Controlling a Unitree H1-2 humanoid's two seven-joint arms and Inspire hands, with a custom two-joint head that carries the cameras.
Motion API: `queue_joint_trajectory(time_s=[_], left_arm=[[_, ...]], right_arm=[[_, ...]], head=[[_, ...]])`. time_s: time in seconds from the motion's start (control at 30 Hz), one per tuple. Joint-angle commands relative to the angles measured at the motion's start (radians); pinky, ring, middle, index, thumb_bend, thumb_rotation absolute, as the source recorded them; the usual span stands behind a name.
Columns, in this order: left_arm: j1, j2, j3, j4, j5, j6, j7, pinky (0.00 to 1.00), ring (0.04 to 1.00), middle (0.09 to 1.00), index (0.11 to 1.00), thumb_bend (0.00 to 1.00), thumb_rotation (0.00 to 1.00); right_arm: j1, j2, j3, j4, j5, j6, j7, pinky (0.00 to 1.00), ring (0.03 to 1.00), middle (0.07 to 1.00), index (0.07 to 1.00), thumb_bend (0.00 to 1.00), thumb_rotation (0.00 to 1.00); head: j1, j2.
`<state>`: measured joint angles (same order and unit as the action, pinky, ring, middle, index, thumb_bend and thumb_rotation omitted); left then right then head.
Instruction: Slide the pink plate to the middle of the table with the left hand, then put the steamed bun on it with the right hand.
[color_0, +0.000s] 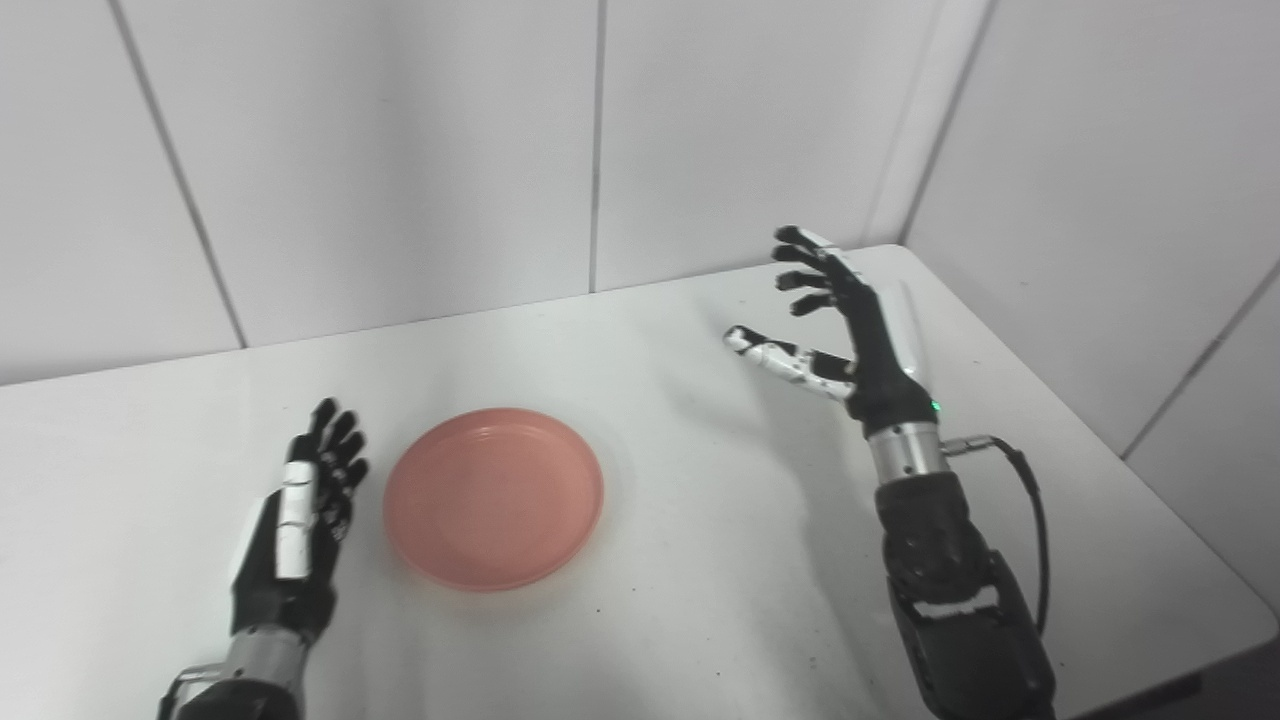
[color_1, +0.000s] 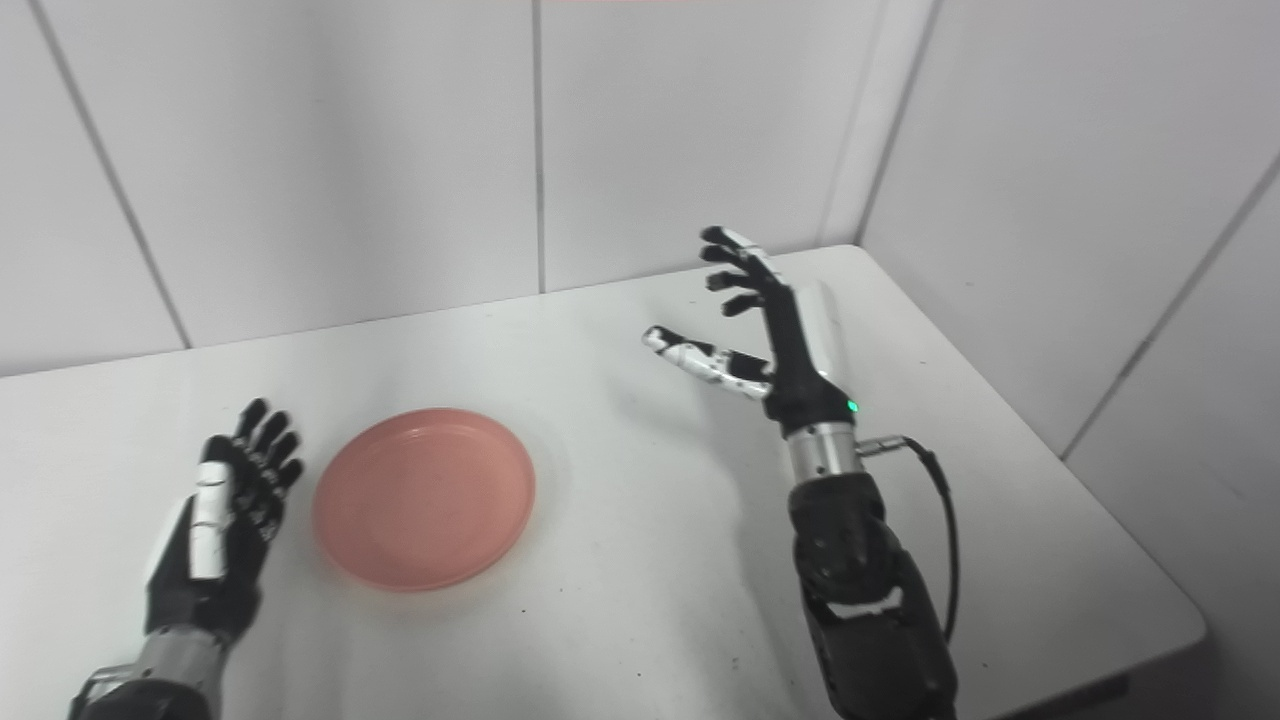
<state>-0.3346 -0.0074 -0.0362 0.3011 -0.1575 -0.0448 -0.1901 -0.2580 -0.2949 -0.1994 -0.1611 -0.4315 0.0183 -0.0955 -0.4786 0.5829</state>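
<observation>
Left hand (color_0: 300, 510) lies flat and empty, fingers extended; right hand (color_0: 850, 330) is raised, fingers spread, empty.

A white table (color_0: 700, 620) stands in a corner of pale panelled walls (color_0: 400, 150).

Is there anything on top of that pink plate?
No. The pink plate lies bare on the white table, no bun anywhere in view. What is under the plate is covered.

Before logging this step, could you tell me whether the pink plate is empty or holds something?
Empty: the pink plate shows only its bare inner surface, and no steamed bun appears in either view.
</observation>
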Motion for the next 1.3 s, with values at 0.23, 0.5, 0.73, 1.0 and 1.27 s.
queue_joint_trajectory(time_s=[0.23, 0.5, 0.73, 1.0, 1.27], left_arm=[[-0.027, 0.020, 0.023, 0.048, -0.038, -0.023, -0.037, 1.00, 1.000, 1.000, 1.000, 0.69, 1.00], [-0.031, 0.025, 0.020, 0.061, -0.037, -0.018, -0.044, 1.00, 1.000, 1.000, 1.000, 0.70, 1.00], [-0.018, 0.026, 0.015, 0.044, -0.034, -0.023, -0.046, 1.00, 1.000, 1.000, 1.000, 0.67, 1.00], [-0.022, 0.027, 0.012, 0.068, -0.040, -0.053, -0.060, 1.00, 1.000, 1.000, 1.000, 0.67, 1.00], [-0.017, 0.025, 0.007, 0.059, -0.030, -0.058, -0.060, 1.00, 1.000, 1.000, 1.000, 0.67, 1.00]], right_arm=[[-0.051, -0.066, -0.013, -0.081, -0.126, 0.158, 0.005, 0.62, 0.731, 0.770, 0.762, 0.68, 0.43], [-0.043, -0.132, -0.020, -0.142, -0.186, 0.314, 0.072, 0.65, 0.782, 0.819, 0.789, 0.69, 0.42], [-0.025, -0.186, -0.014, -0.153, -0.211, 0.395, 0.131, 0.71, 0.815, 0.839, 0.810, 0.73, 0.46], [-0.029, -0.198, 0.001, -0.108, -0.214, 0.442, 0.163, 0.71, 0.824, 0.849, 0.823, 0.74, 0.40], [-0.033, -0.207, 0.025, -0.006, -0.240, 0.445, 0.152, 0.70, 0.809, 0.840, 0.816, 0.77, 0.32]], head=[[-0.034, -0.004], [-0.030, -0.003], [-0.031, 0.001], [-0.039, -0.007], [-0.031, -0.013]])
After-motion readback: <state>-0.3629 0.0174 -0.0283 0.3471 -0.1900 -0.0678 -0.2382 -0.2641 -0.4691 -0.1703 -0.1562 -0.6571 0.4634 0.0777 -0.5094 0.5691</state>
